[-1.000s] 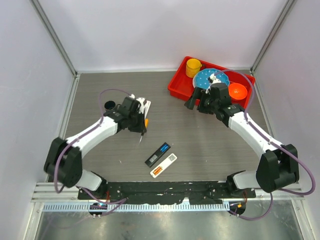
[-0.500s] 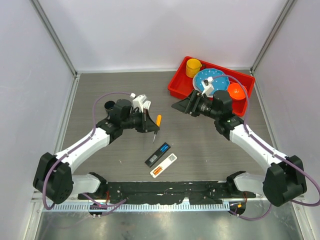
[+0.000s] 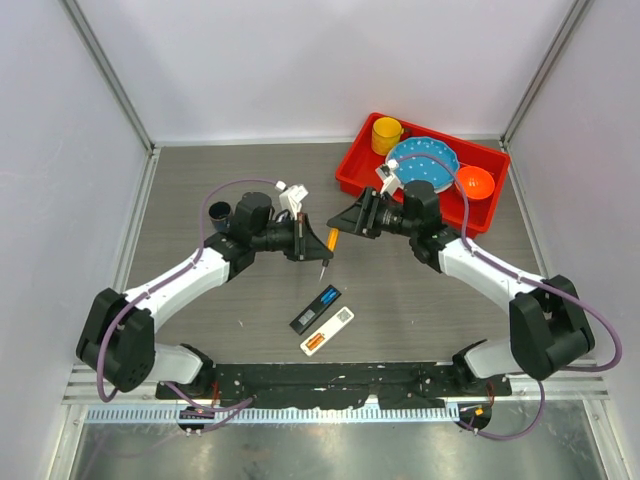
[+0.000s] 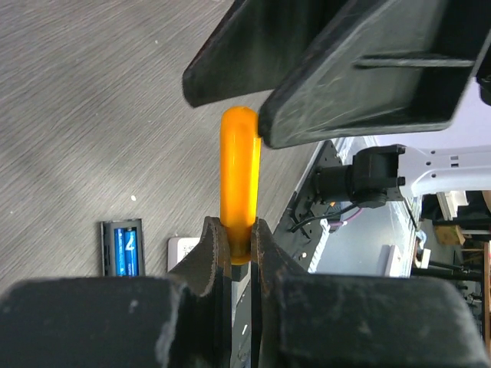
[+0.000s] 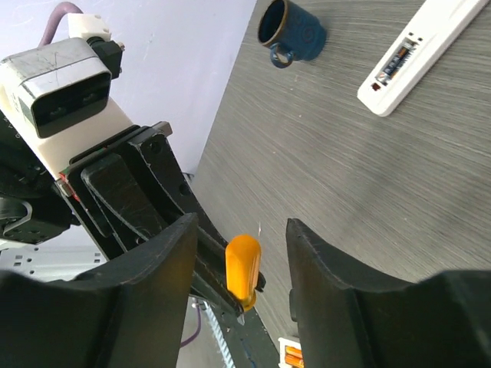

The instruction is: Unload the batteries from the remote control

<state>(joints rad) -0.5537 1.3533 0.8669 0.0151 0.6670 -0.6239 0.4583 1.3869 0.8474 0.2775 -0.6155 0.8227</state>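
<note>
My left gripper (image 3: 320,243) is shut on an orange-handled screwdriver (image 3: 331,238), its metal tip pointing down toward the table. In the left wrist view the jaws (image 4: 235,228) clamp the lower end of the handle (image 4: 240,176). My right gripper (image 3: 340,222) is open, and its jaws (image 5: 239,228) stand on either side of the handle's free end (image 5: 243,268) without touching it. A black remote (image 3: 316,308) holds blue batteries (image 4: 123,249). A white remote (image 3: 327,331) beside it holds orange batteries (image 3: 314,343).
A red tray (image 3: 350,178) at the back right holds a yellow cup (image 3: 386,133), a blue plate (image 3: 425,160) and an orange bowl (image 3: 474,182). A dark blue cup (image 3: 218,212) stands at the left. Another white remote (image 5: 418,50) lies near that cup.
My left gripper has carried the screwdriver to the right, toward the middle. My right gripper has swung left, away from the tray, and its open jaws now straddle the handle.
</note>
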